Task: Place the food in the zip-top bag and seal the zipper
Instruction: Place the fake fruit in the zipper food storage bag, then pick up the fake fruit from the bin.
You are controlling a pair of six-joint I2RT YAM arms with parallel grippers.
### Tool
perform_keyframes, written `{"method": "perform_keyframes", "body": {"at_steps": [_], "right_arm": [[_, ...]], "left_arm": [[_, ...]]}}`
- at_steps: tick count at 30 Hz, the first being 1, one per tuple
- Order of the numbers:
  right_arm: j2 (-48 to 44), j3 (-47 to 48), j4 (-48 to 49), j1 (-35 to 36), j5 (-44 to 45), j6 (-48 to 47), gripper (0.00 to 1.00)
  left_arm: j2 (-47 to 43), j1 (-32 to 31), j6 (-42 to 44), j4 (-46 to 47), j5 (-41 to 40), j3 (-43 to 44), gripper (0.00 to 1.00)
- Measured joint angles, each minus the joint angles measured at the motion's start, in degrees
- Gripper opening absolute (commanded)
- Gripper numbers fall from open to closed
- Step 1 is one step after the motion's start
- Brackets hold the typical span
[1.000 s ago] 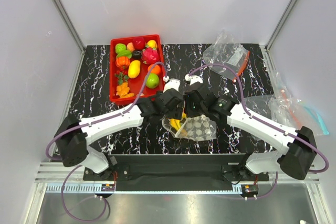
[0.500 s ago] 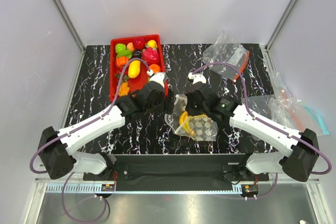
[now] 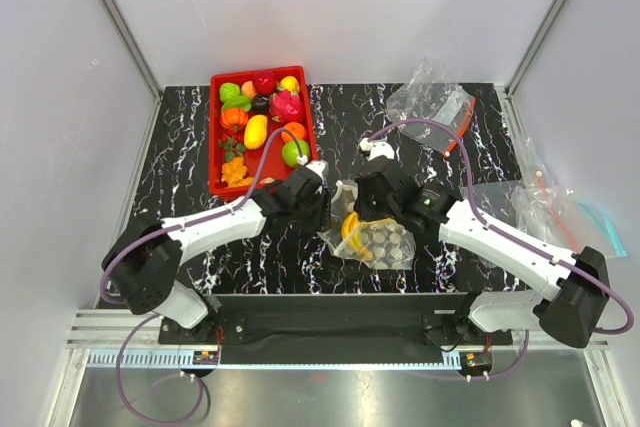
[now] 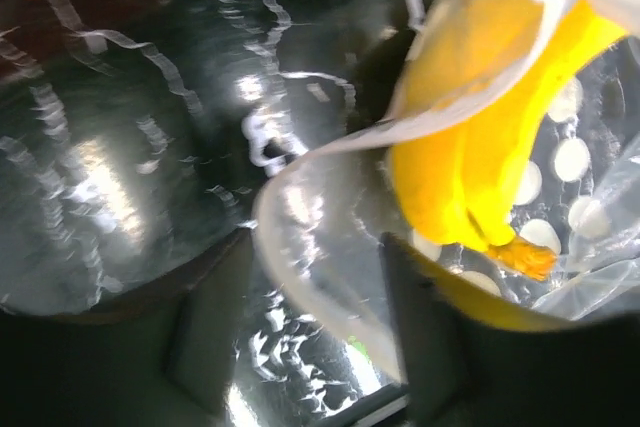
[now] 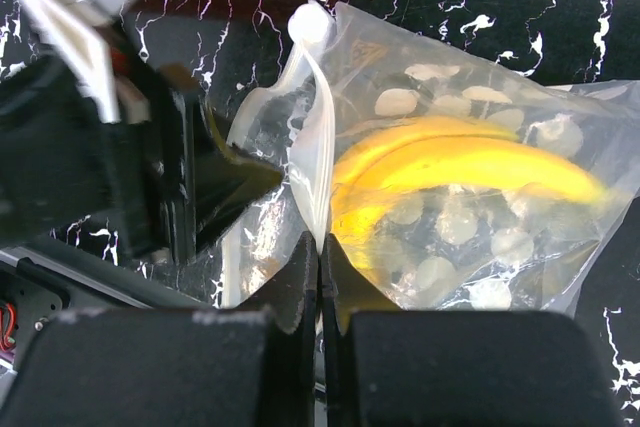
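Clear film nipped flat between the closed fingertips of the right hand [image 5: 320,247], right at the whitish zipper [image 5: 316,147] along the mouth of the zip-top bag [image 5: 480,97]. Opposite it, left hand [image 4: 310,337] with fingers partway apart, straddling the other lip of the mouth but not visibly clamped on it. Already inside: yellow banana bunch [image 5: 470,172], lying along the dotted wall. Bag resting near the middle of the near edge of the worktop [image 3: 170,177], between both arms. Further out, toward the far left corner, red tray [image 3: 214,137] holding the green apple [image 3: 293,153], round orange [image 3: 295,131] and yellow oval fruit [image 3: 256,131], all well apart from the bag. Most likely at the stage of spreading the mouth for another fruit. To do it well: hold the right pinch firm and a little raised, for an upright mouth; close the left on the loose lip only, never on both layers; draw apart gently, given such thin, slippery film; avoid tipping the bag and spilling the banana bunch; fetch the next fruit only with the opening propped wide.
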Motion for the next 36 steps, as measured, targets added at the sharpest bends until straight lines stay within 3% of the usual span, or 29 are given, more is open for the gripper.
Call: {"method": "perform_keyframes", "body": {"at_steps": [1, 4, 12, 18, 24, 28, 31, 32, 36], "right_arm": [[-0.1, 0.0, 0.0, 0.0, 0.0, 0.0, 0.00], [-0.6, 0.0, -0.3, 0.0, 0.1, 0.0, 0.00], [-1.7, 0.0, -3.9, -0.1, 5.1, 0.1, 0.00], [-1.7, 0.0, -6.9, -0.8, 7.8, 0.7, 0.00], [-2.1, 2.2, -11.7, -1.4, 10.4, 0.8, 0.00], [-4.5, 6.8, -16.0, -1.5, 12.8, 0.4, 0.00], [-7.2, 10.3, -17.5, -1.5, 14.1, 0.0, 0.00], [-8.1, 11.4, -17.9, -1.5, 14.5, -0.3, 0.00], [-8.9, 13.3, -18.6, -1.6, 15.6, -1.0, 0.00]], "left_arm": [[0.6, 0.0, -0.3, 0.8, 1.0, 0.0, 0.27], [1.3, 0.0, -0.6, 3.3, 4.0, -0.7, 0.00], [-6.3, -0.3, -0.3, 1.4, 5.7, -0.4, 0.00], [-13.0, -4.7, -0.2, -0.2, 6.6, 5.0, 0.03], [-13.5, -5.2, 0.0, -1.3, 8.0, 5.7, 0.05], [-13.3, -5.2, 0.5, -3.2, 8.0, 6.1, 0.13], [-13.3, -5.2, 1.4, -4.7, 7.6, 8.0, 0.49], [-13.3, -5.1, 1.9, -5.0, 7.5, 8.6, 0.67], [-13.4, -3.4, 2.7, -5.3, 6.6, 10.1, 0.94]]}}
